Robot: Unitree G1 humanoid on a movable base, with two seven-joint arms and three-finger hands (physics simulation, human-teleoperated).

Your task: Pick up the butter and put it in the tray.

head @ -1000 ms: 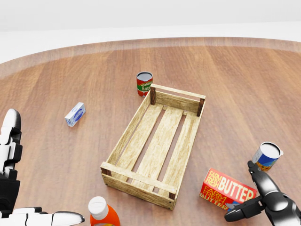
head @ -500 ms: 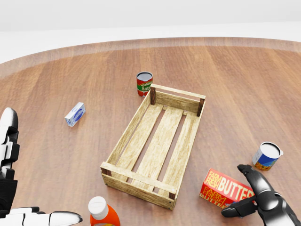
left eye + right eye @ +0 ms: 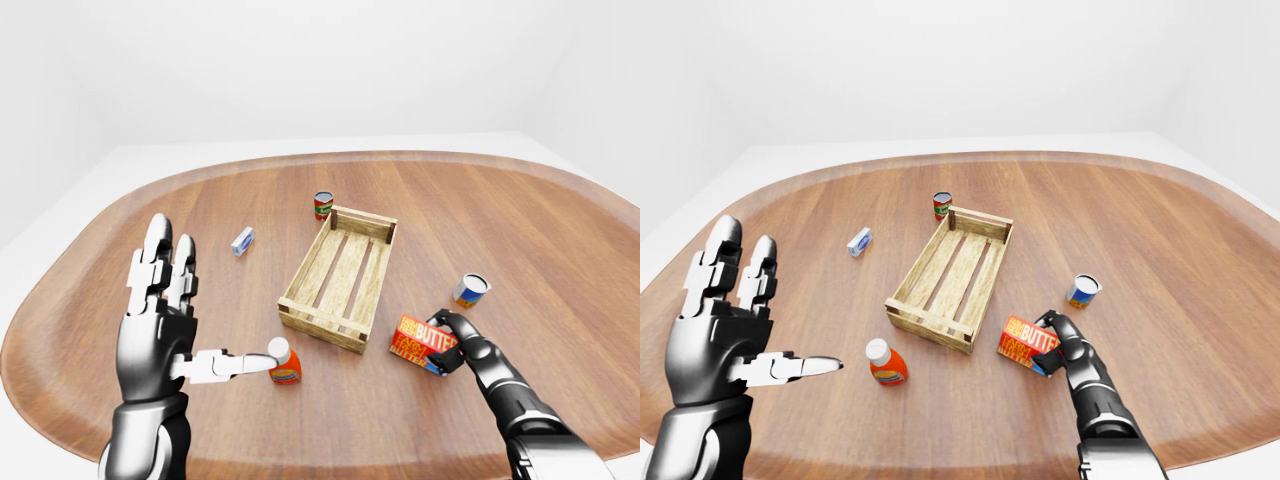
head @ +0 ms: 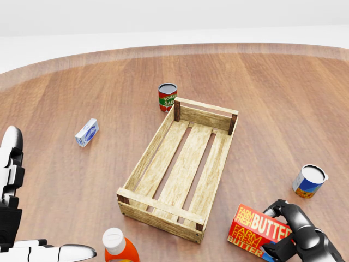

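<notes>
Compared with 0.5 s earlier, right hand (image 4: 297,232) fingers now grasp the butter (image 4: 257,231). Left hand (image 3: 720,335) remains spread, released. Wooden table (image 3: 560,250), white room.

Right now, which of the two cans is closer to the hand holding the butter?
The blue and yellow can, just above the right hand in the head view. The red can stands far off, beyond the tray's top end.

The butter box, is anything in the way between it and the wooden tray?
Nothing visible. The butter, with the right hand fingers closed round its right end, sits just right of the tray's near corner. Only bare table lies between; just the tray's low wall to clear.
</notes>
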